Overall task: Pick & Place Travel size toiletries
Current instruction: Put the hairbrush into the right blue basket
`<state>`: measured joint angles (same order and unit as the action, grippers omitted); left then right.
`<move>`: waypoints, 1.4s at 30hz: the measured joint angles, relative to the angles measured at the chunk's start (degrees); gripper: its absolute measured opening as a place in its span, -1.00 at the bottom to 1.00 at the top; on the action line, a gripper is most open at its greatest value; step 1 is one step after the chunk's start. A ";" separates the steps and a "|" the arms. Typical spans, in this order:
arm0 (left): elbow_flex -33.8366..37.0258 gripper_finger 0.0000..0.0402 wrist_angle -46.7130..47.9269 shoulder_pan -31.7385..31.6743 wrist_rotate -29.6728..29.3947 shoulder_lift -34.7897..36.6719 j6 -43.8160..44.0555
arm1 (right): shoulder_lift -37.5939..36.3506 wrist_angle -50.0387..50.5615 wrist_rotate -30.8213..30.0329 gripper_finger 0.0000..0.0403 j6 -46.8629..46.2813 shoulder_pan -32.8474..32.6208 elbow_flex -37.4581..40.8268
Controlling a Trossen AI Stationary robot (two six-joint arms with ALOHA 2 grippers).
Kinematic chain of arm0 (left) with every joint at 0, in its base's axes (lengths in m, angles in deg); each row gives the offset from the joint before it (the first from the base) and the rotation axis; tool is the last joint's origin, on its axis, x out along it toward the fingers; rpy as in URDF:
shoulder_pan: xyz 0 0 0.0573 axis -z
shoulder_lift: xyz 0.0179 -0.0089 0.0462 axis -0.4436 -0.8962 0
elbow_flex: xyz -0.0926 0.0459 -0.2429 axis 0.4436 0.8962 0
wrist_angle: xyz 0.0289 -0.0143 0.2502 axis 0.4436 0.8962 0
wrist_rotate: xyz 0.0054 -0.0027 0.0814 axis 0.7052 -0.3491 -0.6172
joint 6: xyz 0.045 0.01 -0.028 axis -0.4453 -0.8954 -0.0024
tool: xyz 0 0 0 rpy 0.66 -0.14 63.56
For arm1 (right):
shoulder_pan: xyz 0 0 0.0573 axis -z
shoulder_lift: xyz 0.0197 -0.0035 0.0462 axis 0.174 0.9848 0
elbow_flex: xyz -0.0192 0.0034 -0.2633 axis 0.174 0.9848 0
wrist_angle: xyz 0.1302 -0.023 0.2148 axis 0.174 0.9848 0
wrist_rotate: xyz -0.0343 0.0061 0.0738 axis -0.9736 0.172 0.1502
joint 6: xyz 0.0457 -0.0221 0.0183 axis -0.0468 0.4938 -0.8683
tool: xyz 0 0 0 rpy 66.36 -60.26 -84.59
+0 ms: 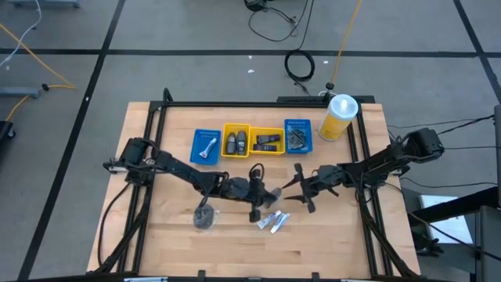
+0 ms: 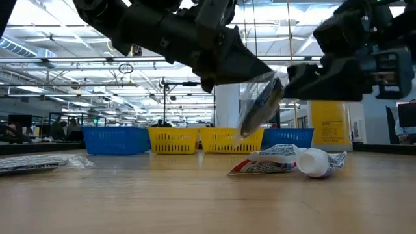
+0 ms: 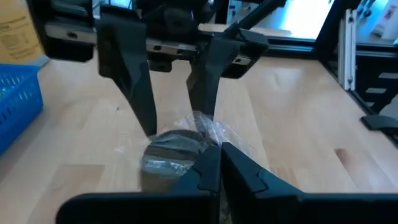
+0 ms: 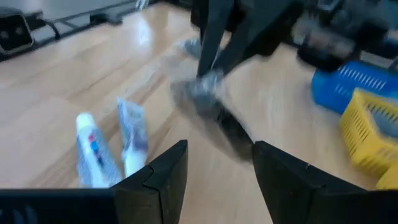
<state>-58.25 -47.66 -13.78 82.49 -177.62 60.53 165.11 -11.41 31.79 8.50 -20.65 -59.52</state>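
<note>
Left gripper (image 1: 266,193), near the desk's (image 1: 329,243) centre, holds a grey disc in clear wrap (image 2: 260,104); its jaws are clenched on the wrap. The low view alone shows this disc lifted clear of the wood, tilted, hanging between the two grippers. The left wrist view shows the disc (image 3: 173,157) just ahead of the closed fingers (image 3: 205,171), with the right gripper's (image 3: 171,93) two fingers spread to either side above it.

Right gripper (image 1: 301,186) faces the left one from the desk's right side, jaws released; its own wrist view shows its fingers (image 4: 158,171) apart and the wrapped disc (image 4: 208,102) blurred beyond them.

Two white tubes (image 1: 273,222) lie side by side toward the front edge, below the grippers; the low view shows a white cap (image 2: 314,161) on one. A second wrapped disc (image 1: 206,217) lies left of them.

Along the back edge stand four trays in a row: blue (image 1: 205,146), yellow (image 1: 236,140), yellow (image 1: 267,141), blue (image 1: 298,135). A yellow bottle with a white cap (image 1: 337,117) stands at the back right corner.
</note>
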 joint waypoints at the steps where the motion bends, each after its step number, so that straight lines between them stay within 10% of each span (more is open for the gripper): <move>1: -0.02 -0.94 -0.17 -0.11 0.16 0.02 0.00 | -0.06 -0.39 -0.02 -0.15 0.82 0.00 -0.17; 24: -0.02 -0.99 -1.01 -1.68 2.84 0.02 -0.35 | 0.00 4.20 -1.13 -0.14 5.89 0.00 -2.24; 31: -0.02 -0.99 -0.85 -1.68 4.97 0.02 -0.20 | -0.02 3.55 -4.58 0.16 4.52 0.04 -2.24; 42: -0.04 -0.96 -3.29 -2.09 5.36 0.04 -0.28 | 5.11 -6.76 6.03 0.21 8.42 -0.19 -2.61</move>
<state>-58.29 -50.95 -15.87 87.85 -177.58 60.26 170.22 -18.17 37.82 16.91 -20.85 -62.13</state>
